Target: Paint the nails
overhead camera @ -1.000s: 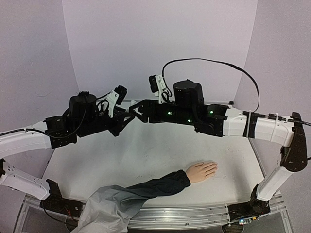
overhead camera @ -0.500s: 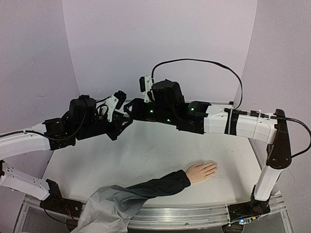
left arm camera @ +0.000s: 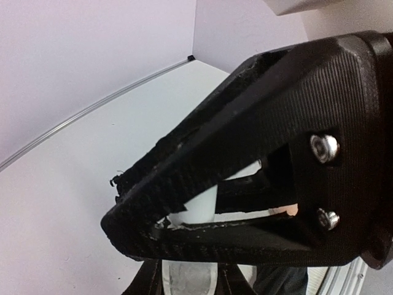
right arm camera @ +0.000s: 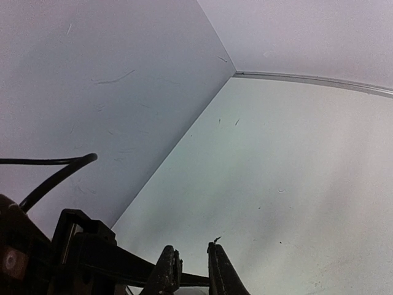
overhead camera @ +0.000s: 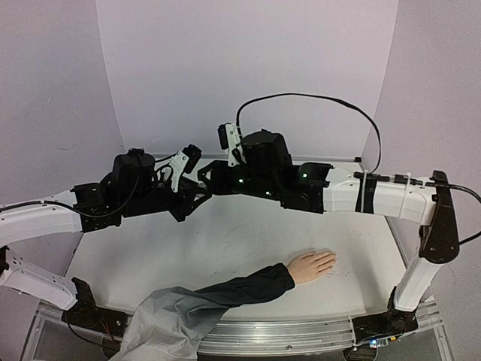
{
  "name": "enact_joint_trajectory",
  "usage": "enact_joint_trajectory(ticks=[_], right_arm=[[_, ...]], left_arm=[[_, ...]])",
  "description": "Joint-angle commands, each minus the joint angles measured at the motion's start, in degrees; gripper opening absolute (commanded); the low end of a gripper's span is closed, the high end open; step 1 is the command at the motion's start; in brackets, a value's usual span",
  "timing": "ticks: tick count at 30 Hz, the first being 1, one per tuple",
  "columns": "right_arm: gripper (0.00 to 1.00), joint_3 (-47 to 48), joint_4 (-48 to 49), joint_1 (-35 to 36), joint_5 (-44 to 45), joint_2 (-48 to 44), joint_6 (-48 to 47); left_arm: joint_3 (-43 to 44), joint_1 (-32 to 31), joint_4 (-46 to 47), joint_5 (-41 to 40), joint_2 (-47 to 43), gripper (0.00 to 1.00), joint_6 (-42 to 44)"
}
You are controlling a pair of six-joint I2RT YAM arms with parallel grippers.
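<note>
The pale peach mannequin hand point(overhead camera: 311, 265) lies palm down at the table's front right, with its dark navy sleeve point(overhead camera: 244, 289) trailing left. Its nails are too small to make out. My left gripper point(overhead camera: 201, 194) and right gripper point(overhead camera: 210, 179) meet tip to tip high above the table's middle, far from the hand. In the left wrist view my left gripper point(left arm camera: 132, 209) is shut on the white top point(left arm camera: 198, 206) of a small clear whitish item point(left arm camera: 187, 279). The right gripper's fingers point(left arm camera: 144, 284) flank that item below. In the right wrist view the right gripper point(right arm camera: 193, 267) stands narrowly apart and the item is hidden.
A grey cloth point(overhead camera: 161, 322) bunches at the sleeve's end over the table's front edge. Purple walls point(overhead camera: 248, 68) close in the back and both sides. The right arm's black cable point(overhead camera: 316, 96) arcs above its wrist.
The right arm's wrist rolled and swung left, then eased back right. The left gripper shifted slightly right with it. The two grippers stayed tip to tip. The hand has not moved.
</note>
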Motion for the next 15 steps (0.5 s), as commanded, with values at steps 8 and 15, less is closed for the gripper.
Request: enact_joint_trajectory(ticks=[8,15], right_arm=[[0.0,-16.33,10.7,-5.56,-22.49,-17.89,-16.02],[0.0,-23.78,24.43,-9.7,-68.96,-22.86,-16.6]], left_arm=[[8.99,-0.1,2.34,22.26,5.16,0.0,-5.96],[11.22,-0.01,2.37,42.09,5.42,0.0,-2.75]])
